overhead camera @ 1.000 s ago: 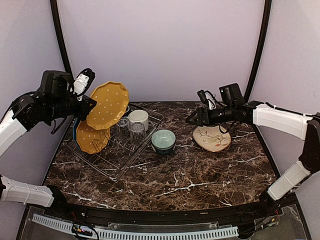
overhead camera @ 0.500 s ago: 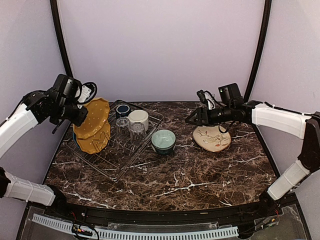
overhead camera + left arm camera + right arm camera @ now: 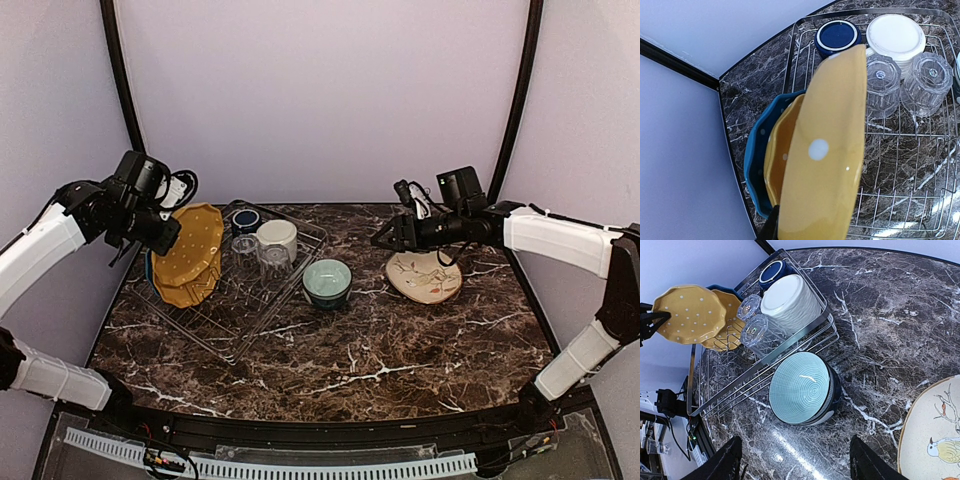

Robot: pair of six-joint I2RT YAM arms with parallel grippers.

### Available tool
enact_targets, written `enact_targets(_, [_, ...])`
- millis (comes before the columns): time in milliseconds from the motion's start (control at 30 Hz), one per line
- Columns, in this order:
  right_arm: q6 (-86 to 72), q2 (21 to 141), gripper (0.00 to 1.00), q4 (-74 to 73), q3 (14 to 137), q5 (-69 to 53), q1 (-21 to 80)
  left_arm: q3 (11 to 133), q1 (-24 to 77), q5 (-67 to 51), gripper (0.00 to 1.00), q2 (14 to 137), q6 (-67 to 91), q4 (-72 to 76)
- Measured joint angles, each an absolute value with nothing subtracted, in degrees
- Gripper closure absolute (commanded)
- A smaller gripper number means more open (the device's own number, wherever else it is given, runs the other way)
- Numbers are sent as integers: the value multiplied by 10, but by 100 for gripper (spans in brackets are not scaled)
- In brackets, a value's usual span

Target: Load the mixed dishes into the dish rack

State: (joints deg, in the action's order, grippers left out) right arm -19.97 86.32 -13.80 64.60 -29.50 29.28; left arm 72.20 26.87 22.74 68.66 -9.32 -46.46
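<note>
since a second ago the left arm has swung its held mustard plate (image 3: 195, 240) down from high above the rack's left end. it now stands on edge low at the left of the top view, tilted toward the racked mustard plate (image 3: 183, 287) and close against it. the left pincer (image 3: 165, 232) is clamped on the held plate's rim; in the wrist view only a dark sliver of a finger shows at the bottom edge.

gripping by the rim keeps the plate upright, which i judge is the point. it can then drop between the wires and lean on the racked mustard plate and the blue dotted plate (image 3: 756, 160) behind it, filed on edge at the left end of the dish rack (image 3: 215, 335).

toward the upper middle of the rack sit the dark blue mug (image 3: 245, 220), the cream mug (image 3: 277, 238), which looks mouth-down, and two clear ribbed glasses (image 3: 882, 82), inverted, likely to drain.

the right arm has not shifted. the right pincer (image 3: 799, 467) hangs with fingers spread wide and nothing in them. it is above the bench (image 3: 380, 350), between the pale-teal bowl (image 3: 327, 282), upright just beside the rack's right rim, and the cream leaf-patterned plate (image 3: 425, 275), lying flat at centre right. both are outside the rack, so the loading looks well over half done.
</note>
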Motion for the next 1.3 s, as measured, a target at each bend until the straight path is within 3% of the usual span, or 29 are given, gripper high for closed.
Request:
enact_targets(1000, [-190, 863, 30, -153, 646, -255, 291, 664, 251, 198, 98, 733, -42, -443])
enact_targets(1100, [-187, 863, 29, -172, 644, -229, 273, 653, 251, 193, 93, 753, -38, -443])
enact_targets(1300, [-176, 867, 29, -207, 620, -168, 180, 651, 249, 190, 69, 771, -36, -422])
